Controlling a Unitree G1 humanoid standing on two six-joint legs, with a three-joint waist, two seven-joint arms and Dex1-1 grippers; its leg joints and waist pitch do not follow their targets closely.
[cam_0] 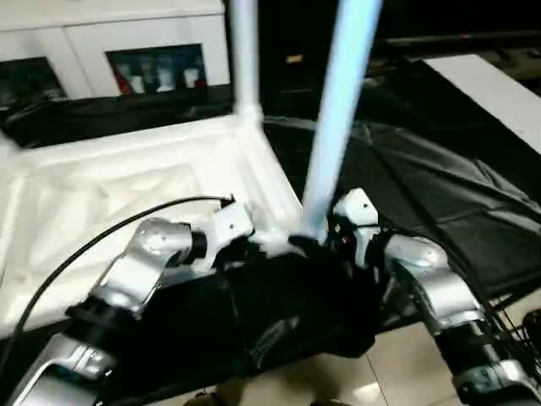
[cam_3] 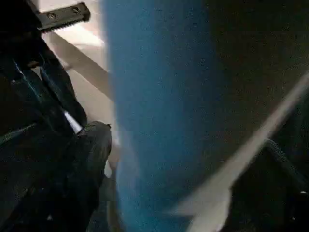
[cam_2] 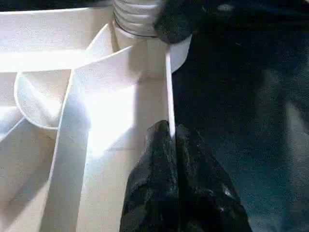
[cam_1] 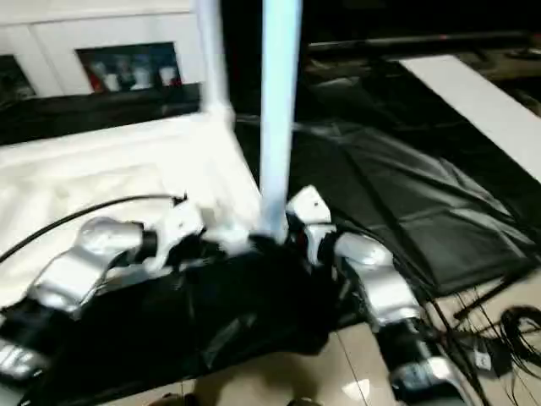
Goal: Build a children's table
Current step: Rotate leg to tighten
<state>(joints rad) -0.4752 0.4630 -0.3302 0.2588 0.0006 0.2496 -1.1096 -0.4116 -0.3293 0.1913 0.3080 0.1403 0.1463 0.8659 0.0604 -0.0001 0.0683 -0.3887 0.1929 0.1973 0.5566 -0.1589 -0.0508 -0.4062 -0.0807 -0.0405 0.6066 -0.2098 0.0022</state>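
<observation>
The white tabletop (cam_0: 127,186) lies upside down on a black cloth, its ribbed underside facing up. One white leg (cam_0: 244,51) stands upright in the far corner socket. A second leg (cam_0: 338,110) stands in the near corner socket (cam_2: 145,43), between my two grippers. My left gripper (cam_2: 169,133) is shut on the tabletop's thin rim (cam_2: 167,87) just beside that socket. My right gripper (cam_0: 325,241) is at the base of the near leg (cam_3: 159,121). Its jaws stand wide, and one black finger (cam_3: 91,145) shows just beside the tube.
A white cabinet with glass doors (cam_0: 156,68) stands behind the tabletop. The black cloth (cam_0: 423,186) spreads out to the right, with a white board (cam_0: 499,93) at its far right. Cables (cam_1: 499,330) lie on the tiled floor (cam_0: 406,355) by my right arm.
</observation>
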